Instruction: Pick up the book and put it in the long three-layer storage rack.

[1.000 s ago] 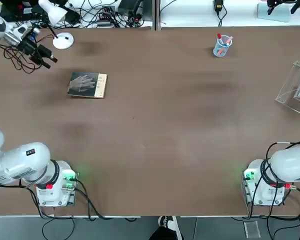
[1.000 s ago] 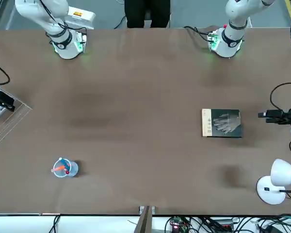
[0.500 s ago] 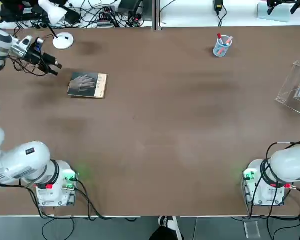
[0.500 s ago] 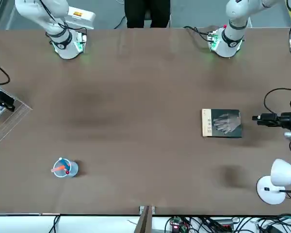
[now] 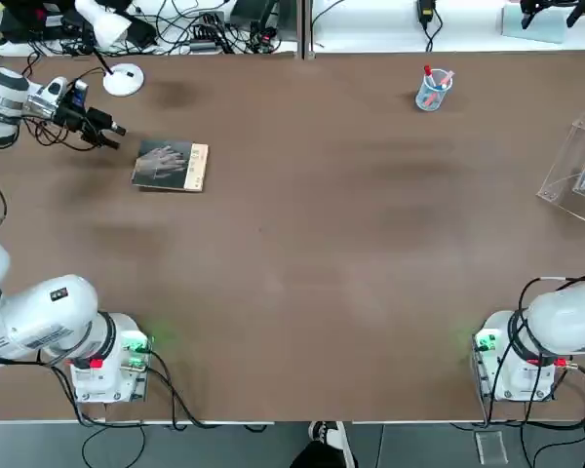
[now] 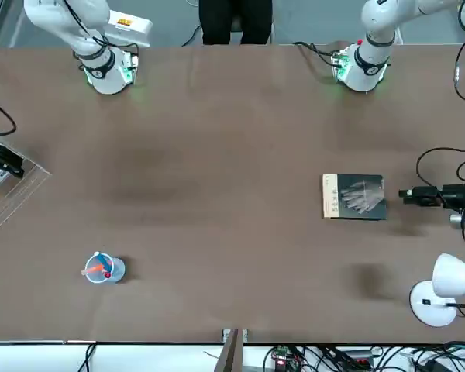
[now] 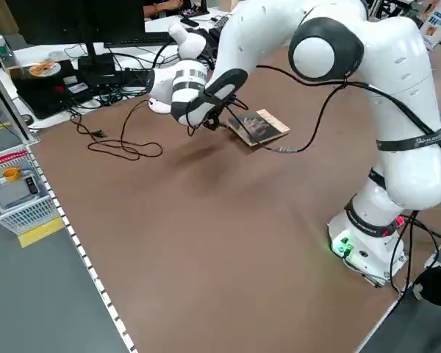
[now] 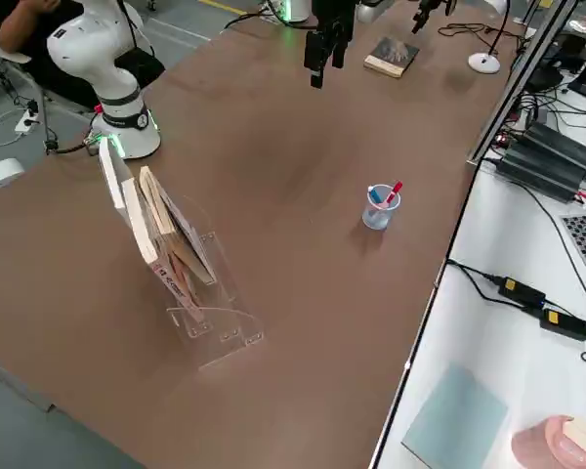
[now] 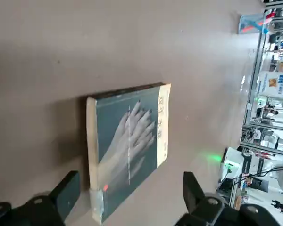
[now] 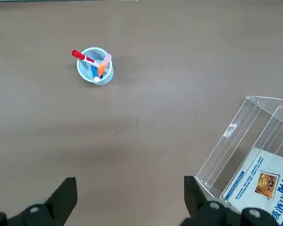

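The book (image 5: 171, 166), dark grey with a pale hand image and a tan strip, lies flat on the brown table at the far left, also seen as the book (image 6: 355, 197) and the book (image 9: 127, 146). My left gripper (image 5: 113, 137) hovers just left of it, open, its fingers (image 9: 68, 188) spread wider than the book's near edge and holding nothing. The clear acrylic rack (image 5: 575, 161) stands at the table's right edge; the rack (image 8: 186, 264) holds a few leaning booklets. My right gripper (image 10: 129, 188) hangs open high above the table near the rack.
A clear pen cup (image 5: 432, 91) with coloured pens stands at the far right-centre. A white desk lamp (image 5: 124, 79) sits behind the left gripper, with loose cables (image 7: 121, 147) nearby. Both arm bases (image 5: 107, 366) are at the near edge.
My left gripper has swung from the far left edge toward the book and now sits close beside it. The book, the rack and the right arm have not moved.
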`<state>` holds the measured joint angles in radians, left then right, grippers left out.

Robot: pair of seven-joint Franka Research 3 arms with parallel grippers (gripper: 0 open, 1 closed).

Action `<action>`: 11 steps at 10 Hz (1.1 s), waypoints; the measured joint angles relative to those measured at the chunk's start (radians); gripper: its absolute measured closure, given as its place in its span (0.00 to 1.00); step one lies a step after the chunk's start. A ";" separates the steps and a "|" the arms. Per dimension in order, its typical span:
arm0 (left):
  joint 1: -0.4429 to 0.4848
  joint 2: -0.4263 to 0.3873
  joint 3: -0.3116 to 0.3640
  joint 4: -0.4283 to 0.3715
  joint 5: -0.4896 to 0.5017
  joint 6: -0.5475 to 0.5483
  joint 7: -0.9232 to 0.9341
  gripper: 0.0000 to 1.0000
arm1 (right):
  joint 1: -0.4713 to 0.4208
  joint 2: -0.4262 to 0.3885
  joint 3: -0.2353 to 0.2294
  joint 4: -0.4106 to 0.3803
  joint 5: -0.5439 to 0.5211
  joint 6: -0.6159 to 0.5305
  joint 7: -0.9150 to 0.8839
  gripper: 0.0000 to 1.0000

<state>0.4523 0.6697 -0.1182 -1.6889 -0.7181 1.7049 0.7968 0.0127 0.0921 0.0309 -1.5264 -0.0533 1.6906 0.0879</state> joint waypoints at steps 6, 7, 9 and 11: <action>-0.004 0.040 -0.007 0.039 -0.025 0.016 0.003 0.04 | 0.000 0.000 0.000 0.000 0.000 0.000 0.000 0.00; -0.007 0.051 -0.008 0.040 -0.026 0.025 0.005 0.04 | 0.000 0.000 0.000 0.000 0.000 0.000 0.000 0.00; -0.010 0.075 -0.014 0.041 -0.027 0.037 0.009 0.04 | 0.000 0.000 0.000 0.000 0.000 0.000 0.000 0.00; -0.012 0.101 -0.019 0.041 -0.027 0.041 0.013 0.04 | 0.000 0.000 0.000 0.000 0.000 0.000 0.000 0.00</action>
<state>0.4407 0.7711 -0.1374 -1.6477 -0.7452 1.7457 0.8099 0.0127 0.0921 0.0308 -1.5265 -0.0533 1.6906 0.0879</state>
